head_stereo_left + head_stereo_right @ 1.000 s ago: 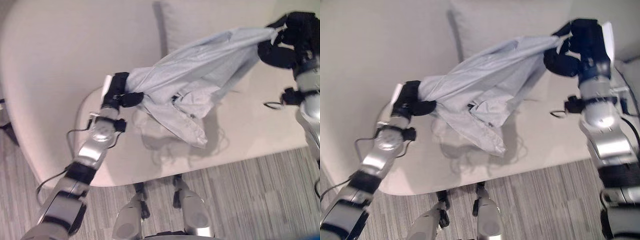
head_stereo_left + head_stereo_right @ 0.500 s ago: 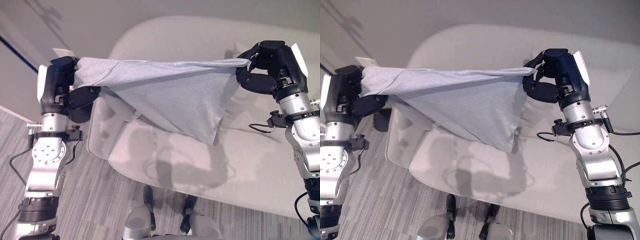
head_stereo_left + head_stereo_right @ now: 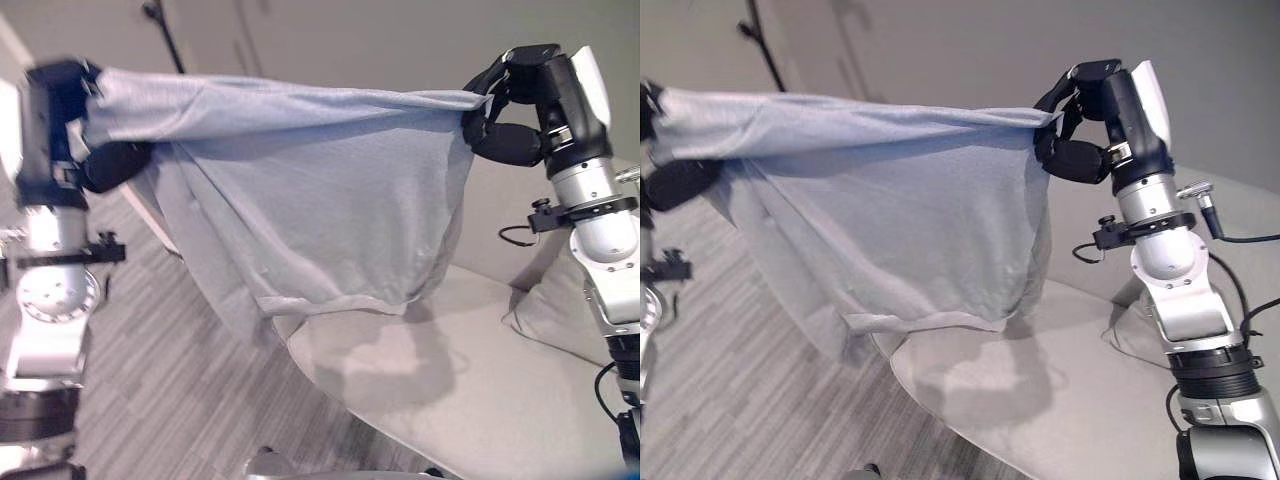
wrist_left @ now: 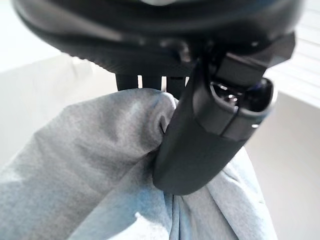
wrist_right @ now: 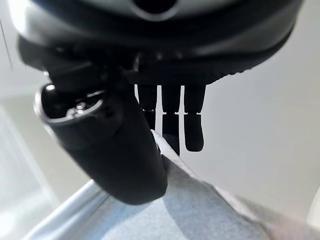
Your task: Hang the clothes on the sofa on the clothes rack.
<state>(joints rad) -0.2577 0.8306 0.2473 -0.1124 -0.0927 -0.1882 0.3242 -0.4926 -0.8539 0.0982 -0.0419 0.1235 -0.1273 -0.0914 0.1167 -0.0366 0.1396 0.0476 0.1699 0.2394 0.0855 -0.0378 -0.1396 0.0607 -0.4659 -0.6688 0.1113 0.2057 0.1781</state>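
in the left eye view the shirt (image 3: 330,210) hangs stretched in the air above the sofa (image 3: 480,370), pinched at one end by the left hand (image 3: 70,130) and at the other by the right hand (image 3: 520,110): lifted, but not yet hung. both eye views show a thin dark pole (image 3: 765,45) by the wall, perhaps the rack. each wrist view shows what the eye views cannot, a thumb (image 4: 200,145) pressed onto cloth.

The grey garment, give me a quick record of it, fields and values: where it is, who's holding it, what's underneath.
garment: light grey garment, spread wide and lifted, lower edge hanging just above the seat
left hand: left hand shut on one upper corner, thumb pinching cloth in its wrist view
right hand: right hand shut on the other upper corner
below: beige sofa with a cushion
floor: grey wood-look planks
rack: a dark pole behind; cannot tell
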